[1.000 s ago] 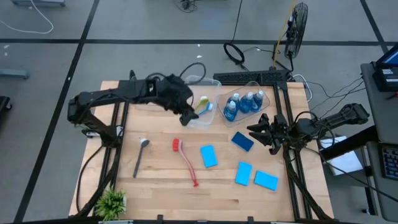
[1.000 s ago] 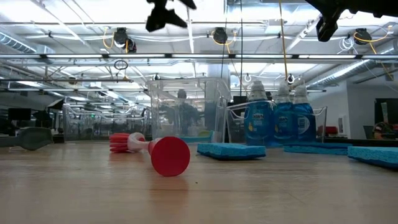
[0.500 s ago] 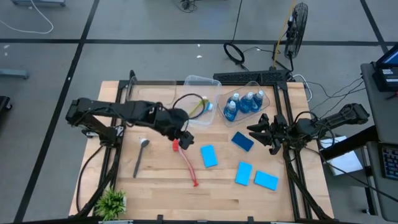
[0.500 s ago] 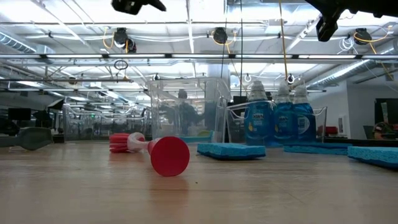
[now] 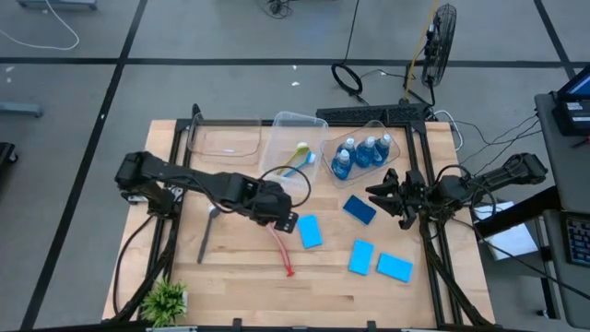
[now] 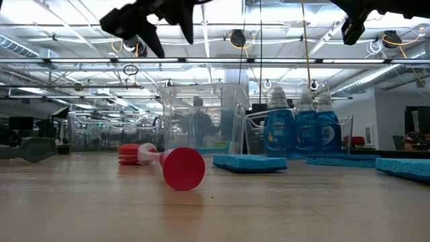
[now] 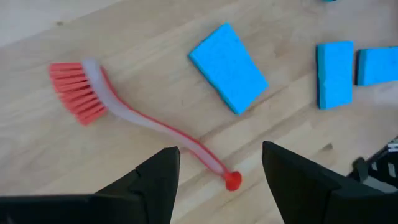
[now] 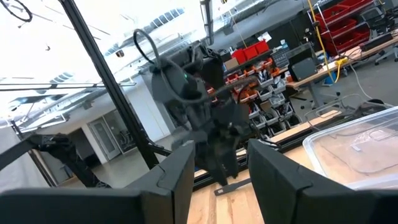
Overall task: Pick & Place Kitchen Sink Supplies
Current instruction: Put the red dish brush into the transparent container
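Since a second ago the left gripper [image 5: 284, 219] has swung away from the clear bins and come down over the red brush [image 5: 275, 238], now still well above its handle; nothing else on the table has shifted. In the left wrist view its fingers [image 7: 152, 183] are standing apart, empty, flanking the red brush [image 7: 134, 115] handle below without touching it.

Places relative to the red brush:
- grey spoon [image 5: 208, 231] lying to its left, apart from it.
- nearest blue sponge [image 5: 309, 231] lying just to its right; three more sponges [image 5: 360, 209] [image 5: 361, 256] [image 5: 395, 267] spreading farther right.
- four bottles of blue liquid [image 5: 361, 153] standing in a clear bin [image 5: 387, 166] behind and to the right.
- yellow brush [image 5: 295, 159] and blue brush [image 5: 307, 160] resting in the middle bin [image 5: 277, 120] directly behind.
- small green plant [image 5: 166, 300] at the front left corner.

The right gripper [image 5: 387, 198] is waiting well right, above the table beside the dark blue sponge, fingers partly apart and holding nothing.
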Controlling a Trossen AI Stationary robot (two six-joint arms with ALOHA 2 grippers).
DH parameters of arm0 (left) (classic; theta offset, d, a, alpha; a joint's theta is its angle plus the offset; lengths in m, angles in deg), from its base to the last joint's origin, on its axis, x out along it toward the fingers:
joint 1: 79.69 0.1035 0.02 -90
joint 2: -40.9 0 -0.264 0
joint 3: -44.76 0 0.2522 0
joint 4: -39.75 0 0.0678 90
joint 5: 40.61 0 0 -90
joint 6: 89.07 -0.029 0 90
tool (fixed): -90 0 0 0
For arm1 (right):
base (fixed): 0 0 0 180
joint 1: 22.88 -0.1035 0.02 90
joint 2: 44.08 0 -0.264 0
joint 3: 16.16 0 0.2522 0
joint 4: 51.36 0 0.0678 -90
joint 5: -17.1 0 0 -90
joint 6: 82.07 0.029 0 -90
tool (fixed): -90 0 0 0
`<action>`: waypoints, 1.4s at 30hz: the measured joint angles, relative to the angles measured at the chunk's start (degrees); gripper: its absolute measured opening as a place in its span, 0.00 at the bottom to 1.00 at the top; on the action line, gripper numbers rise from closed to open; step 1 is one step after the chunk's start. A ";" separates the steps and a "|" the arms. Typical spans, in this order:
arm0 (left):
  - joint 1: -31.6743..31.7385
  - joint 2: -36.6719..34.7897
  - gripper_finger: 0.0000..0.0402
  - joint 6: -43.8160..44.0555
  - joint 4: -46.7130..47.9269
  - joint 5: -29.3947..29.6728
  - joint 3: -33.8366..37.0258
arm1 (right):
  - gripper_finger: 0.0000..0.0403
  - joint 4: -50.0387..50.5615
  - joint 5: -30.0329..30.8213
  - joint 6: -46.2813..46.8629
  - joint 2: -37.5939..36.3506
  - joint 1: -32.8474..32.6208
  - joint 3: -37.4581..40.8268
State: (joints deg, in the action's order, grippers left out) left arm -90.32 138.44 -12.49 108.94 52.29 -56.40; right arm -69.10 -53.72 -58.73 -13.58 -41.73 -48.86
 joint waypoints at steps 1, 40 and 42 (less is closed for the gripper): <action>0.00 0.88 0.57 0.18 -0.20 -0.09 -0.02 | 0.33 -0.05 0.02 0.00 -0.01 0.00 0.00; -2.73 14.12 0.57 17.41 -15.56 -11.46 11.19 | 0.33 0.03 0.07 -0.19 -0.02 0.00 0.00; -2.54 14.09 0.57 17.91 -15.79 -11.44 11.19 | 0.33 0.03 0.09 -0.20 -0.02 0.00 0.00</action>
State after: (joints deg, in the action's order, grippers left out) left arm -92.86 152.53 5.42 93.15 40.85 -45.21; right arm -69.06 -53.63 -58.93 -13.60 -41.73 -48.86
